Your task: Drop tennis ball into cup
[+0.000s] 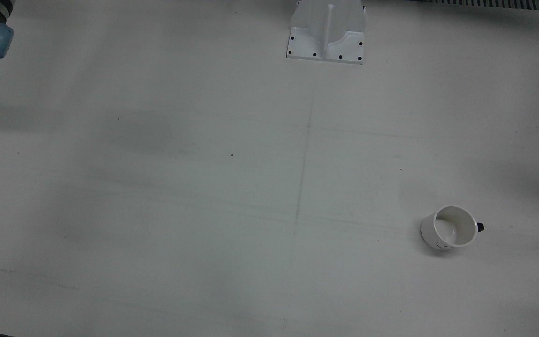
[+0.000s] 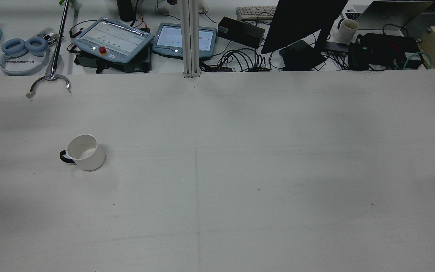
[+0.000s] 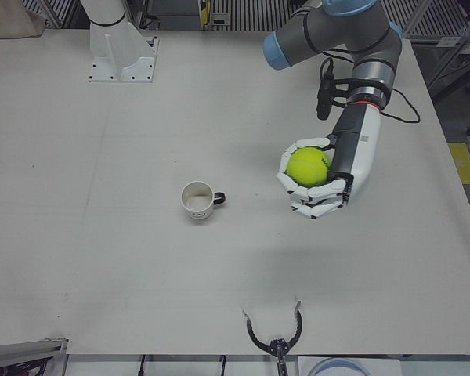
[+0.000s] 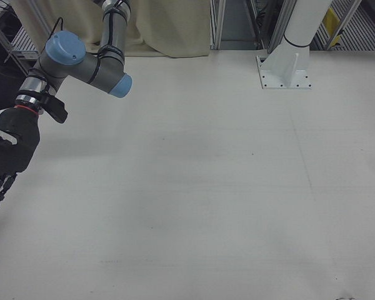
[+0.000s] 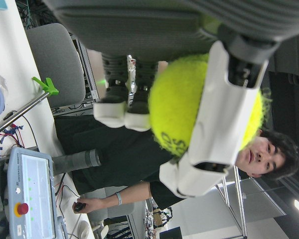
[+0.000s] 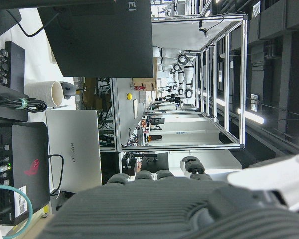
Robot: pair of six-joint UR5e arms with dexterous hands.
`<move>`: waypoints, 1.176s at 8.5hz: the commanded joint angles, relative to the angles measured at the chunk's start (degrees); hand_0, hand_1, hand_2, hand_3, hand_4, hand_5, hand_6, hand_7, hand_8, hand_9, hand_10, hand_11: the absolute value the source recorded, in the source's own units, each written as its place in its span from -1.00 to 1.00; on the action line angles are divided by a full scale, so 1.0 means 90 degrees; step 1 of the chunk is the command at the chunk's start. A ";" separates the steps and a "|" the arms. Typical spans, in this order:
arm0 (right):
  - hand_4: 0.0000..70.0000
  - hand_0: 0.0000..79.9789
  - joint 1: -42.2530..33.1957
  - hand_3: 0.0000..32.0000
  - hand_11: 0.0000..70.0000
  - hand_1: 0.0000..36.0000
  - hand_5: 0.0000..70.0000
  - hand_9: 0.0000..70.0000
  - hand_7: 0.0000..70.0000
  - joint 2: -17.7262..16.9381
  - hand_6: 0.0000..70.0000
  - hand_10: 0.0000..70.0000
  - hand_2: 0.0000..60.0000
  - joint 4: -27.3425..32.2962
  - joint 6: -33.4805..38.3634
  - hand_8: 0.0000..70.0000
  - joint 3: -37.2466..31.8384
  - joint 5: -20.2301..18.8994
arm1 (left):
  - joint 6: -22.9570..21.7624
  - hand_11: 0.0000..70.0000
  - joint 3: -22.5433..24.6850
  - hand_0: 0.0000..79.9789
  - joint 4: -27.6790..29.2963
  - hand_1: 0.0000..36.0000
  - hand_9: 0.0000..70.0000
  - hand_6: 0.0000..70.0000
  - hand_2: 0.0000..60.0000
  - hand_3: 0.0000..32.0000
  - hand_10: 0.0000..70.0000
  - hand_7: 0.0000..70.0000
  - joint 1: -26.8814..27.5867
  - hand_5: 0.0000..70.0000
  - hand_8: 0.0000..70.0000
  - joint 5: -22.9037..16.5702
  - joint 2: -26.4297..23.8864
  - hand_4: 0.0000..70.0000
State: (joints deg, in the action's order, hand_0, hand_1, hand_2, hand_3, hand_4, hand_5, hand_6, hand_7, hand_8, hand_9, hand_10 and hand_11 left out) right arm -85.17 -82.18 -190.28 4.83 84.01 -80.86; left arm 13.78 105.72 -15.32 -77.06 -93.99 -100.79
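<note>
A white cup (image 3: 197, 200) with a black handle stands upright on the table, on the left arm's half; it also shows in the front view (image 1: 449, 228) and the rear view (image 2: 83, 152). My left hand (image 3: 319, 178) hangs above the table to the right of the cup in the left-front view, well apart from it. It is shut on a yellow-green tennis ball (image 3: 309, 166). In the left hand view the ball (image 5: 179, 109) fills the palm, with white fingers (image 5: 224, 114) wrapped over it. My right hand (image 4: 3, 159) hovers at the table's side, fingers stretched out and holding nothing.
A metal grabber tool (image 2: 49, 81) lies at the operators' edge of the table (image 3: 276, 338). A white pedestal is bolted at the robot's side. Teach pendants (image 2: 113, 37), cables and a monitor sit beyond the table. A seated person (image 5: 114, 149) shows behind the ball.
</note>
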 commanded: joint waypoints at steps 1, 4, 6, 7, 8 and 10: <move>-1.00 -1.00 0.0000 -1.00 -1.00 -1.00 -1.00 -1.00 -1.00 0.0000 -1.00 -1.00 -1.00 0.0000 0.0000 -1.00 -0.0008 0.0000 | 0.0128 1.00 0.0225 1.00 -0.0153 0.97 1.00 1.00 0.72 -1.00 0.43 1.00 0.1193 -0.09 0.80 -0.0035 -0.0041 0.66; -1.00 -1.00 0.0000 -1.00 -1.00 -1.00 -1.00 -1.00 -1.00 0.0000 -1.00 -1.00 -1.00 0.0000 0.0000 -1.00 -0.0008 0.0000 | 0.0411 1.00 0.0226 1.00 -0.0144 0.81 1.00 1.00 0.55 -1.00 0.41 1.00 0.1870 -0.16 0.76 0.0004 -0.0051 0.46; -1.00 -1.00 0.0010 -1.00 -1.00 -1.00 -1.00 -1.00 -1.00 0.0000 -1.00 -1.00 -1.00 0.0000 0.0000 -1.00 -0.0008 0.0000 | 0.0422 1.00 0.0226 0.90 -0.0144 0.73 1.00 1.00 0.58 -1.00 0.40 1.00 0.2058 -0.15 0.74 0.0043 -0.0051 0.43; -1.00 -1.00 0.0000 -1.00 -1.00 -1.00 -1.00 -1.00 -1.00 0.0000 -1.00 -1.00 -1.00 0.0000 0.0000 -1.00 -0.0008 0.0000 | 0.0422 0.99 0.0226 0.85 -0.0144 0.77 1.00 1.00 0.49 -1.00 0.38 1.00 0.2155 -0.26 0.73 0.0033 -0.0041 0.43; -1.00 -1.00 0.0000 -1.00 -1.00 -1.00 -1.00 -1.00 -1.00 0.0000 -1.00 -1.00 -1.00 0.0000 0.0000 -1.00 -0.0008 0.0000 | 0.0431 0.98 0.0226 0.77 -0.0144 0.69 1.00 1.00 0.59 -1.00 0.37 1.00 0.2253 -0.18 0.71 0.0043 -0.0051 0.43; -1.00 -1.00 0.0000 -1.00 -1.00 -1.00 -1.00 -1.00 -1.00 0.0000 -1.00 -1.00 -1.00 0.0000 0.0000 -1.00 -0.0008 0.0000 | 0.0431 0.93 0.0206 0.62 -0.0134 0.66 1.00 1.00 0.60 -1.00 0.34 1.00 0.2516 -0.24 0.71 0.0043 -0.0051 0.38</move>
State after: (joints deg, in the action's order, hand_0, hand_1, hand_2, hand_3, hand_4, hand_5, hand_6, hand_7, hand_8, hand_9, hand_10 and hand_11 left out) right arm -85.15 -82.18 -190.28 4.83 83.94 -80.86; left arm 17.62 107.73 -16.62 -56.69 -93.63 -101.23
